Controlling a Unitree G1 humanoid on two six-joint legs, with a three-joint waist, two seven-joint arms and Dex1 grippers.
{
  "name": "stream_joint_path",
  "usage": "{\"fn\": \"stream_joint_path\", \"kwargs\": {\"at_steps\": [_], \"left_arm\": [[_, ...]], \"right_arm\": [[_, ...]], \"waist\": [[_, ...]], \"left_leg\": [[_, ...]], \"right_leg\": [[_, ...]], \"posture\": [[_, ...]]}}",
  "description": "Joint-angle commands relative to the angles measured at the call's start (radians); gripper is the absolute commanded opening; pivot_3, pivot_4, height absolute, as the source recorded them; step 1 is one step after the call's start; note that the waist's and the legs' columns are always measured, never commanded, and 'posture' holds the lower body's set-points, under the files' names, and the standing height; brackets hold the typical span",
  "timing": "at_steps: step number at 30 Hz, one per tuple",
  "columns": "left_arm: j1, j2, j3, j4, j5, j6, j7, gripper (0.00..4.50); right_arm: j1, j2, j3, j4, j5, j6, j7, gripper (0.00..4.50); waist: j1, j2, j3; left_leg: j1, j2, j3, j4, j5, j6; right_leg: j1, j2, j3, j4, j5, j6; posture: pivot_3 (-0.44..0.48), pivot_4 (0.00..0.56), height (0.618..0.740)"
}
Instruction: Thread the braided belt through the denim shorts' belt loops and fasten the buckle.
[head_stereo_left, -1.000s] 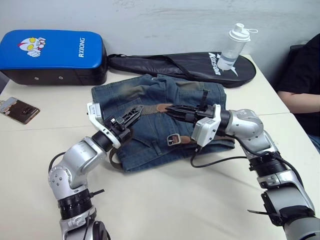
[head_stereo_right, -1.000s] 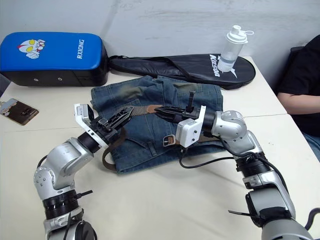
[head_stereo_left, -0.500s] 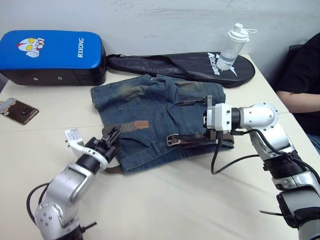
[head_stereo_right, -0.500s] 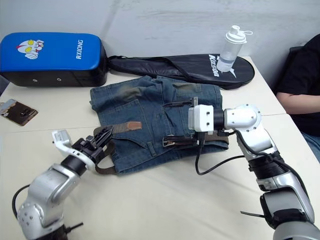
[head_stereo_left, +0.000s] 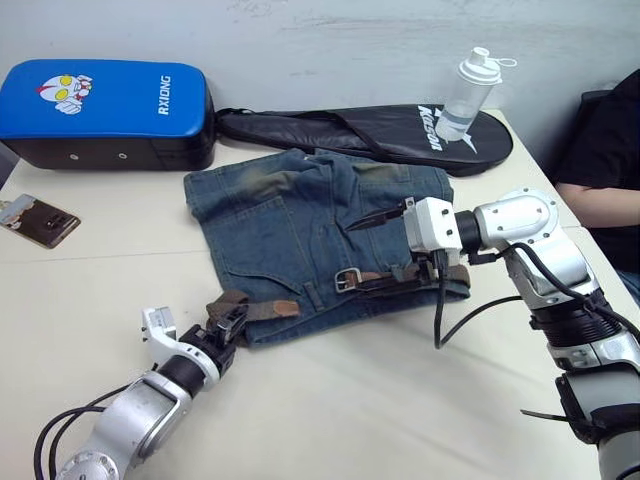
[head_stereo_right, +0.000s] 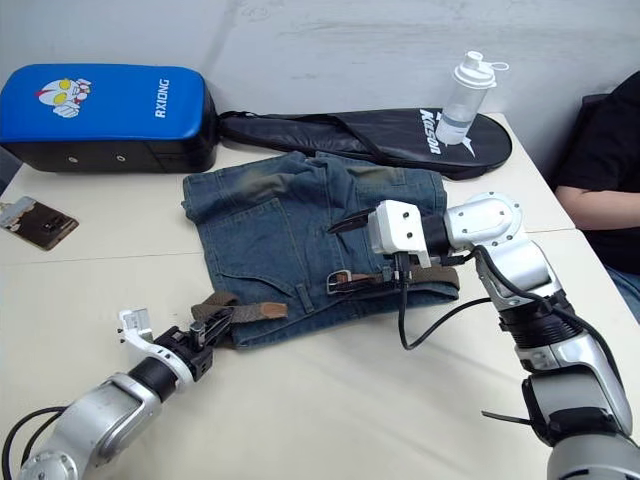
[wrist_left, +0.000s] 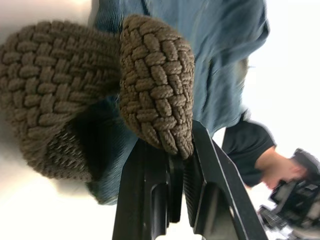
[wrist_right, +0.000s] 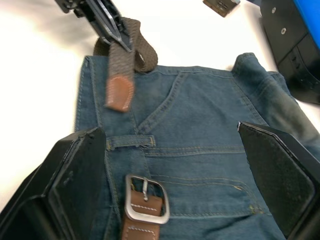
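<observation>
The denim shorts (head_stereo_left: 290, 220) lie flat mid-table, waistband toward me. The braided belt (head_stereo_left: 400, 280) runs along that waistband, its silver buckle (head_stereo_left: 345, 280) lying on the denim. The belt's tail folds back at the shorts' near-left corner, and its leather tip (head_stereo_left: 286, 308) rests on the cloth. My left gripper (head_stereo_left: 228, 330) is shut on that fold of belt (wrist_left: 157, 85). Over the waistband, right of the buckle (wrist_right: 146, 197), my right gripper (head_stereo_left: 385, 248) stands wide open, holding nothing. One belt loop (wrist_right: 130, 142) lies between its fingers (wrist_right: 75, 180).
A blue pad (head_stereo_left: 105, 105) and a black racket bag (head_stereo_left: 370, 130) lie along the back. A bottle (head_stereo_left: 465, 95) stands on the bag. A phone (head_stereo_left: 38, 220) lies at the far left. A person (head_stereo_left: 610, 170) sits at the right edge.
My left gripper has drawn back toward me and to the left, pulling the belt's tail with it. My right gripper has opened, let go of the belt and moved right.
</observation>
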Motion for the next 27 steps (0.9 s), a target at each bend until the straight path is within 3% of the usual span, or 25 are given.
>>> {"fn": "stream_joint_path", "kwargs": {"at_steps": [1,9,17,27], "left_arm": [[-0.077,0.020,-0.079,0.027,0.026,-0.007,0.017,0.00],[-0.150,-0.030,-0.156,0.064,0.242,-0.051,0.014,0.00],[-0.080,0.008,-0.081,-0.035,0.262,-0.089,0.030,0.00],[-0.094,-0.023,-0.189,-0.004,0.366,-0.065,0.033,0.00]], "right_arm": [[-0.040,0.019,-0.036,-0.019,-0.012,-0.002,-0.020,4.47],[-0.058,0.015,-0.052,-0.046,-0.024,0.037,-0.028,4.47],[-0.067,0.016,-0.047,-0.041,-0.033,0.056,-0.018,4.47],[-0.104,0.079,-0.017,0.037,-0.073,0.004,-0.002,4.47]], "waist": [[0.000,0.000,0.000],[-0.002,0.000,0.000],[-0.002,0.000,0.000],[-0.002,0.000,0.000]], "left_leg": [[0.000,0.000,0.000,0.000,0.000,0.000],[0.000,0.000,0.000,-0.001,0.000,0.000],[0.000,0.001,-0.001,-0.002,0.000,0.000],[0.000,0.001,-0.001,-0.002,-0.001,0.000]], "right_leg": [[0.000,0.000,0.000,0.000,0.000,0.000],[0.001,0.001,-0.001,-0.002,0.000,0.000],[0.001,0.001,-0.001,-0.002,0.000,0.000],[0.002,0.000,-0.002,-0.006,0.001,0.000]], "posture": [[0.000,0.150,0.740],[0.000,0.150,0.740],[0.000,0.150,0.740],[0.000,0.150,0.740]]}}
